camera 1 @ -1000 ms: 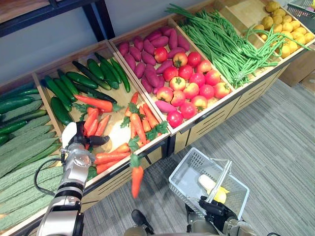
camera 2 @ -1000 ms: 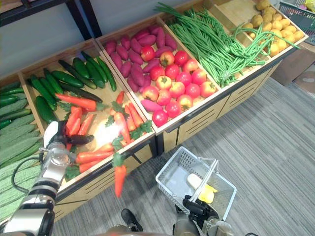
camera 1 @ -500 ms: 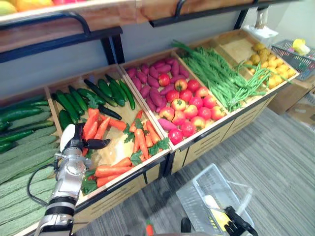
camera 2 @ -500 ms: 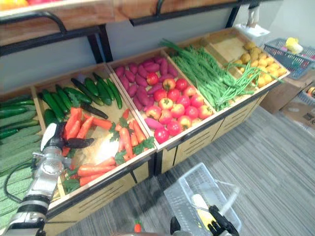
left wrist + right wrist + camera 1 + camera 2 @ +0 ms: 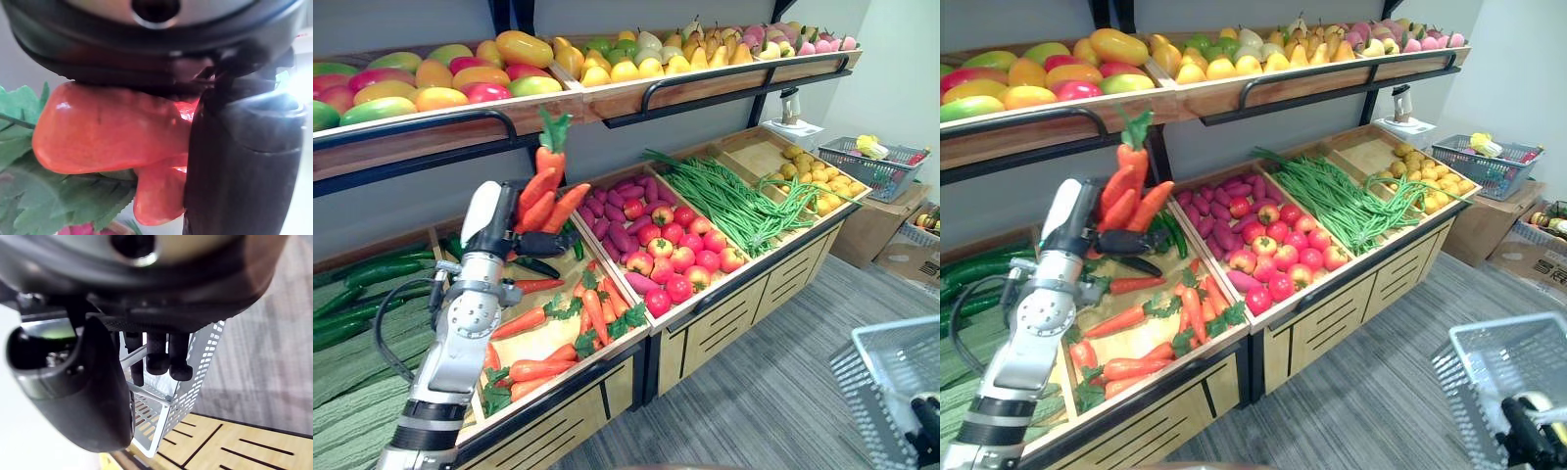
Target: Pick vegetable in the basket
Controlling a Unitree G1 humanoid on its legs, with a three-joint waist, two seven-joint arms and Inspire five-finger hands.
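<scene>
Carrot bunch [image 5: 544, 188], leaves uppermost, held in the air above the carrot bin [image 5: 530, 342] and pinched between thumb and fingers of the left robot hand [image 5: 521, 239]. The right robot hand [image 5: 73, 396] is curled on the handle of the basket [image 5: 1518, 360], well apart. Risk: several carrots share one pinch, so one may slip loose in transit.

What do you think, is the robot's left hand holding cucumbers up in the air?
Not quite. The left hand is holding carrots up in the air, not cucumbers: they are orange with green leafy tops. The left eye view shows it.
</scene>
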